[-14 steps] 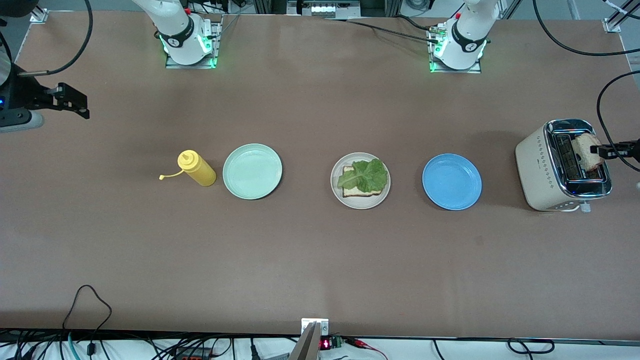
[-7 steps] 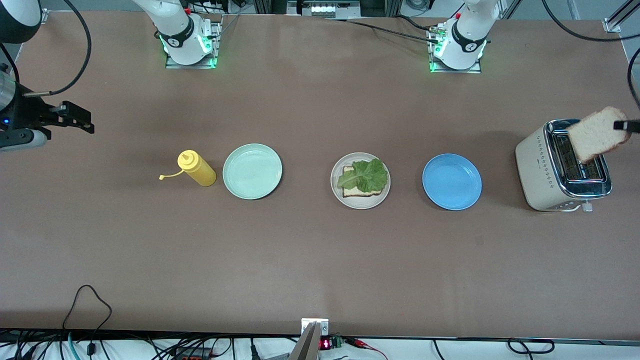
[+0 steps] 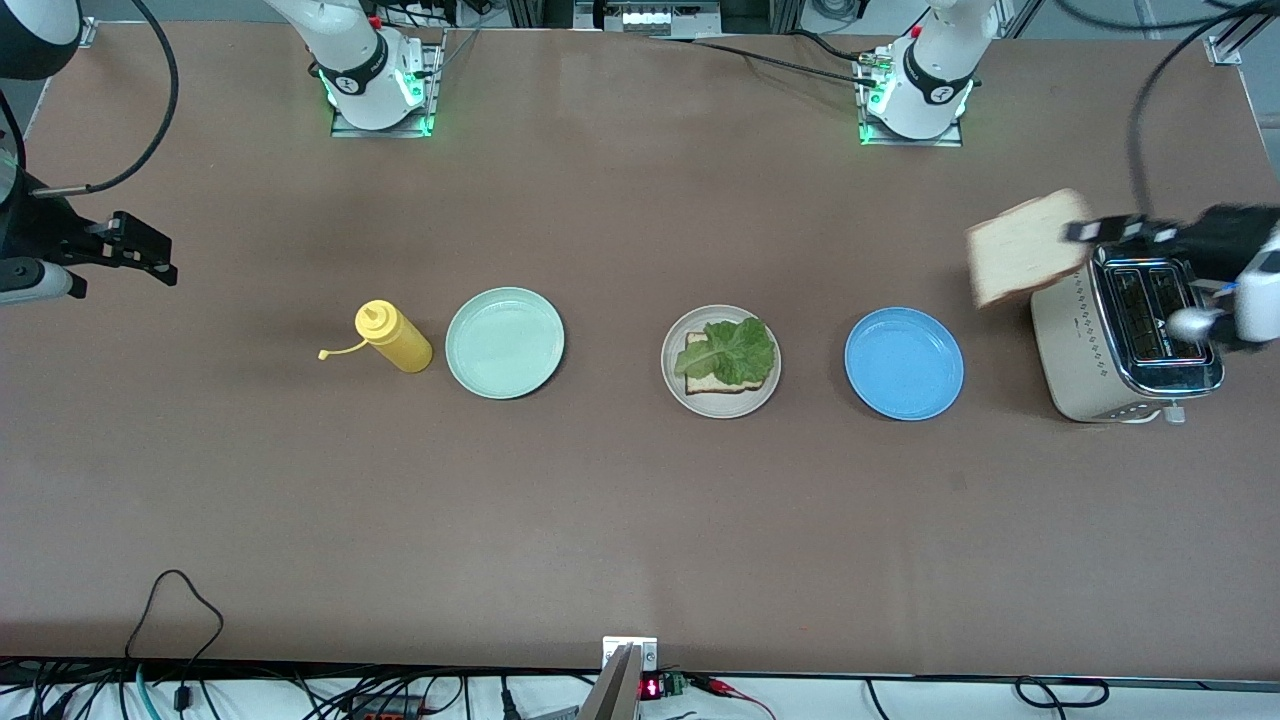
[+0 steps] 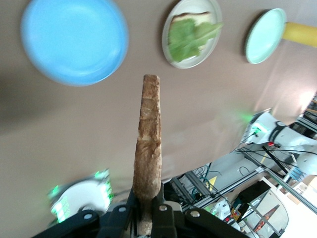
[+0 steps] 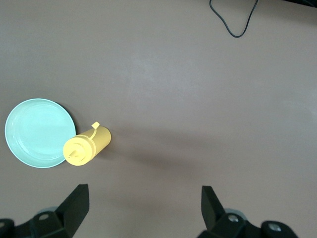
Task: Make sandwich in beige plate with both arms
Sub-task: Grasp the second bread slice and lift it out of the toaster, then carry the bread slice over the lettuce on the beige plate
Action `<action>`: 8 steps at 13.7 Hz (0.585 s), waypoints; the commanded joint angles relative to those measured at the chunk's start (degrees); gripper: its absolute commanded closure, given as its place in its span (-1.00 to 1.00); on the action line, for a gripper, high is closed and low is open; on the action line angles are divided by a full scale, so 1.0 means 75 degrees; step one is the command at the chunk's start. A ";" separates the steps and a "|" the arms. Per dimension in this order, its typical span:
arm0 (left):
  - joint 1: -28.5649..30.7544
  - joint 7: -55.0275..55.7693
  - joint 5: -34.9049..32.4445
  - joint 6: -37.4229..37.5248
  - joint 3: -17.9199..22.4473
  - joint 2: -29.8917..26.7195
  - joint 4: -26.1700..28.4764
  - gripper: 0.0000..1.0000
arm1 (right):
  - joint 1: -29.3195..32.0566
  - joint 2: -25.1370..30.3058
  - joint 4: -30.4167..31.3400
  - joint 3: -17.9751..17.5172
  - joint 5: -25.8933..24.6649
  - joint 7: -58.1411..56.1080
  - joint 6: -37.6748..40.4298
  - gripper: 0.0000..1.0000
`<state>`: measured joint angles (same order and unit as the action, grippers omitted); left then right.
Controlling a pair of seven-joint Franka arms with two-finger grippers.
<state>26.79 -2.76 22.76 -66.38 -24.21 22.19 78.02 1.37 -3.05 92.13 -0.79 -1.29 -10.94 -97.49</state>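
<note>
we've got the left gripper pinching the toast slice by one edge over the toaster, so it hangs free | beige plate with lettuce awaits it | right gripper waits, jaws wide apart, off to the side of the mustard bottle

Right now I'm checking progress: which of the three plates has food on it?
The beige plate, the middle one: it holds a bread slice under lettuce. The mint plate and blue plate are bare.
</note>
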 commanded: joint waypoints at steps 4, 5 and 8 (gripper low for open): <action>0.0143 -0.0053 0.1451 -0.3846 -0.1527 -0.0030 0.2835 0.99 | 0.0157 0.0031 -0.0026 0.0000 0.0066 0.0087 0.0318 -1.00; 0.0143 -0.0205 0.1650 -0.4456 -0.1762 0.0110 0.3176 1.00 | 0.0168 0.0031 -0.0026 0.0012 0.0066 0.0087 0.0318 -1.00; 0.0084 -0.0441 0.1945 -0.5667 -0.2384 0.1127 0.3484 1.00 | 0.0309 -0.0004 -0.0026 0.0012 0.0066 0.0087 0.0283 -1.00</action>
<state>26.30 -3.95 35.63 -105.92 -39.57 26.33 103.58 2.45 -3.26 92.13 -0.23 -1.29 -10.74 -95.82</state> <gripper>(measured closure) 0.872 0.000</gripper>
